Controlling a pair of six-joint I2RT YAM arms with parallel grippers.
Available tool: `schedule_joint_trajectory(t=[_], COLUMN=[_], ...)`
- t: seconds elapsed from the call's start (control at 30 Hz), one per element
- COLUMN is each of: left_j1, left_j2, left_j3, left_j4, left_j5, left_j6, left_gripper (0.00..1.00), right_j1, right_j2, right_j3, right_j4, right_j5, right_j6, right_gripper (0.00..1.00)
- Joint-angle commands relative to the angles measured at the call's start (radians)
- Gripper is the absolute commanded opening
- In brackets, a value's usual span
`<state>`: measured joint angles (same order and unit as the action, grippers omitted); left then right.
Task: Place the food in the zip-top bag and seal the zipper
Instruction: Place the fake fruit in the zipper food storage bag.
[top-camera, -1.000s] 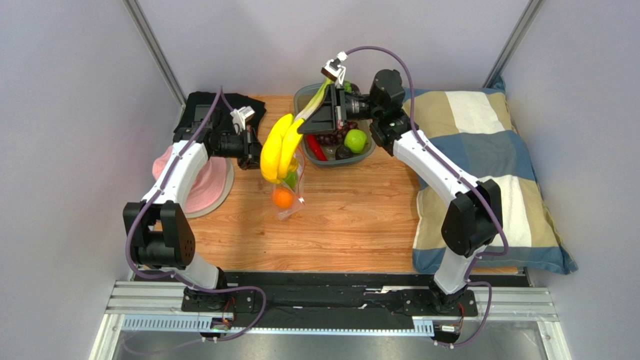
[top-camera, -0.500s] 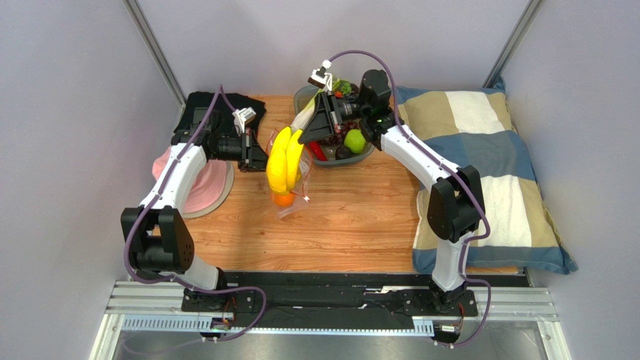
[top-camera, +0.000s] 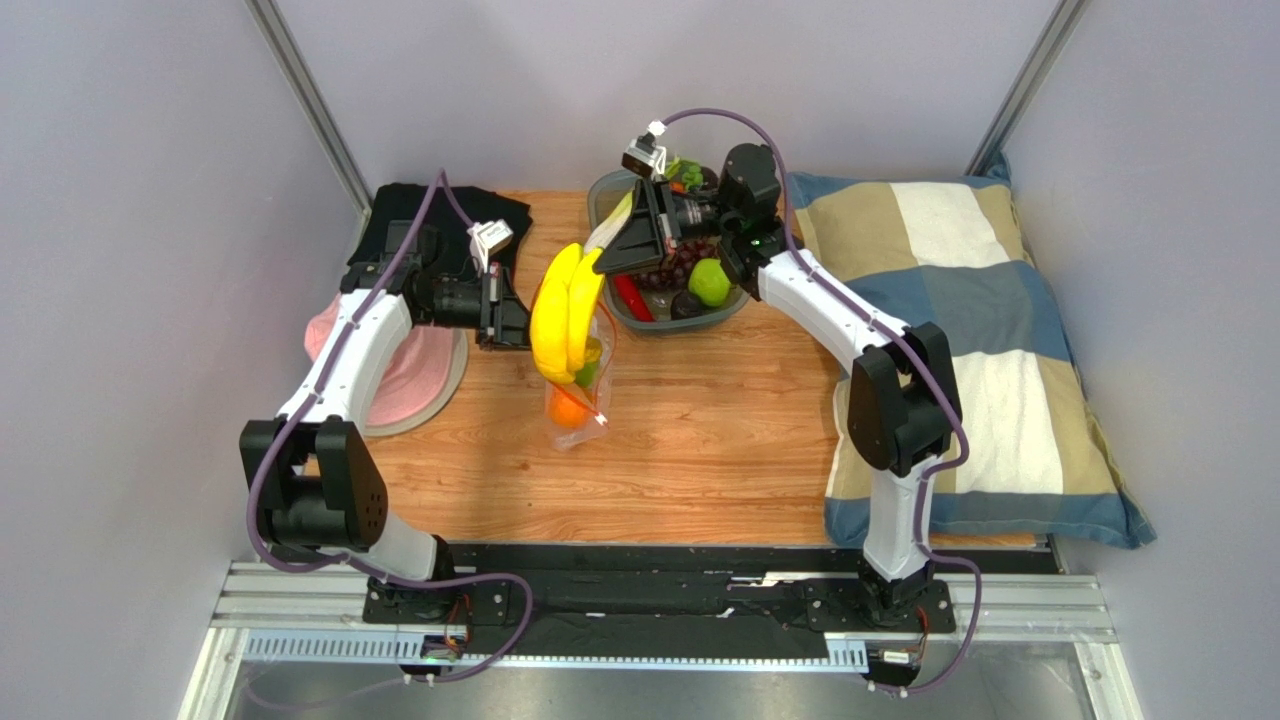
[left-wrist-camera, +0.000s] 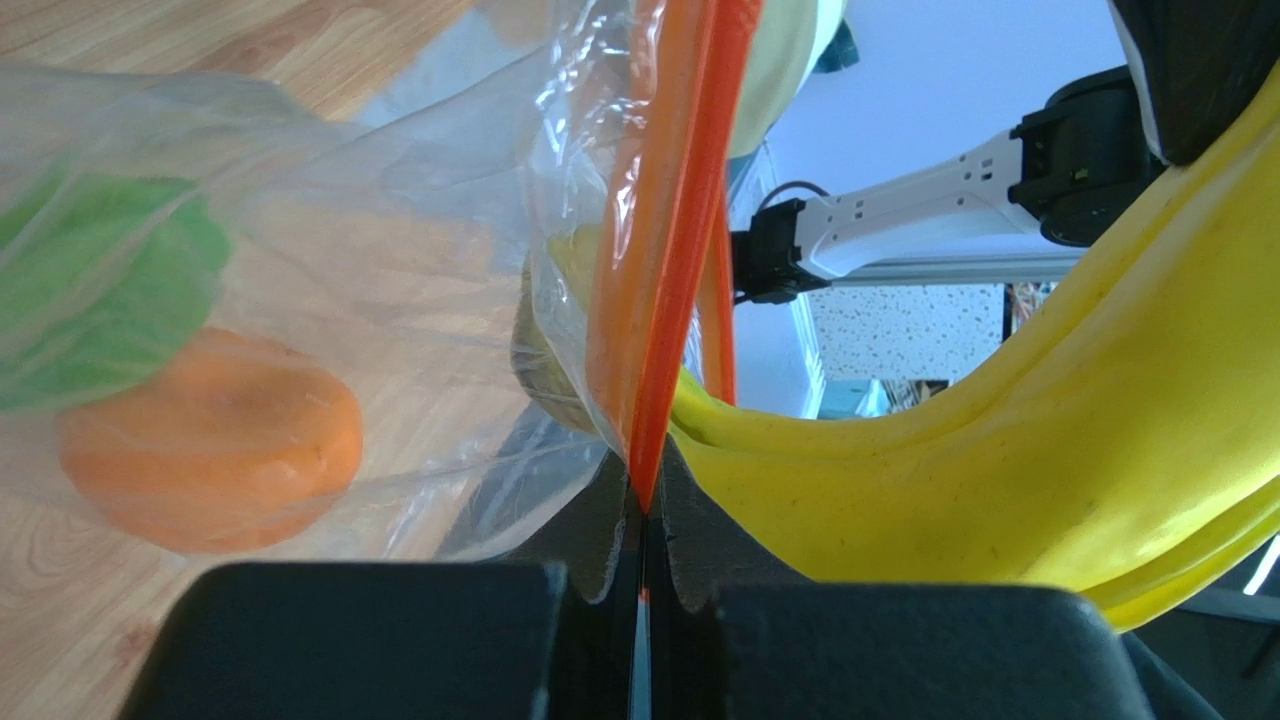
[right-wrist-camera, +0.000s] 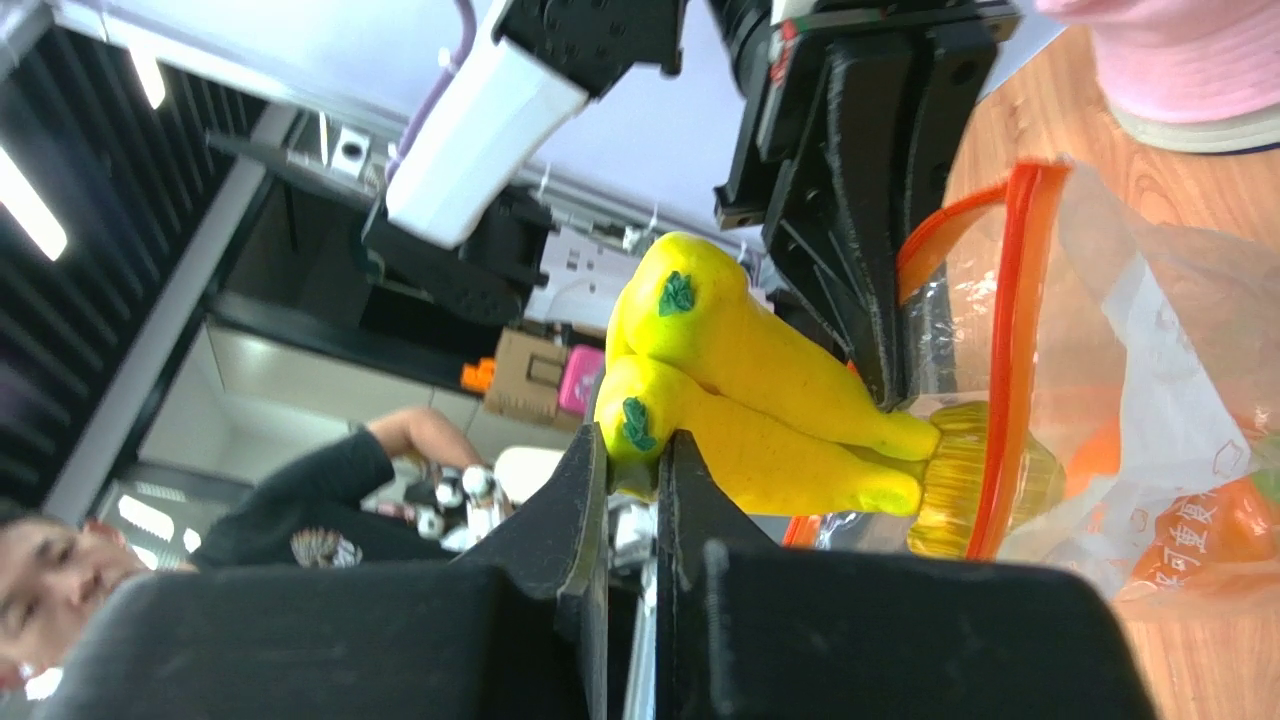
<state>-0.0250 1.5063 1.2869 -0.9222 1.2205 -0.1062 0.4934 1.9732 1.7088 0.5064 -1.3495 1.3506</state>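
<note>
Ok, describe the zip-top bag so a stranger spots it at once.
On the wooden table, look beside the grey tray. The zip-top bag sits there under the yellow bananas: the only clear crinkly thing, orange-red strip at its mouth, an orange inside.

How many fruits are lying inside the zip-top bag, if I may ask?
1: an orange at the bottom, with a green leafy thing beside it; the banana is only partly in; others may be hidden.
</note>
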Motion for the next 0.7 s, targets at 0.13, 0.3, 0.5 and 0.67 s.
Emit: schedule_joint_trajectory(t=[0.13,0.3,0.5,0.67], left_j1=[0.008,0.017,0.019,0.019], left_j2=[-0.113,-0.195,-0.279,-0.311], left_j3=[-0.106,-0.198,-0.296,-0.326], left_j4=[0.281,0.451,0.643,0.713], left_j5=[0.030,-0.045,-0.130,-0.194], left_j6=[-0.266,-0.432,-0.639,-0.732], left_gripper=[0.00,0.00,0.00,0.00], right_j1=[-0.039,-0.044,-0.047,-0.033], right_j2=[-0.129,-0.154,-0.149,-0.186], right_j3=[-0.057,-0.074,-0.034,-0.101], right_j4=[-0.225,-0.313,-0.393,-0.515], right_j5=[0.301,0.415,0.536,0.688], right_j6=[-0.108,-0.139,-0.188,-0.243], right_gripper=[0.00,0.00,0.00,0.00])
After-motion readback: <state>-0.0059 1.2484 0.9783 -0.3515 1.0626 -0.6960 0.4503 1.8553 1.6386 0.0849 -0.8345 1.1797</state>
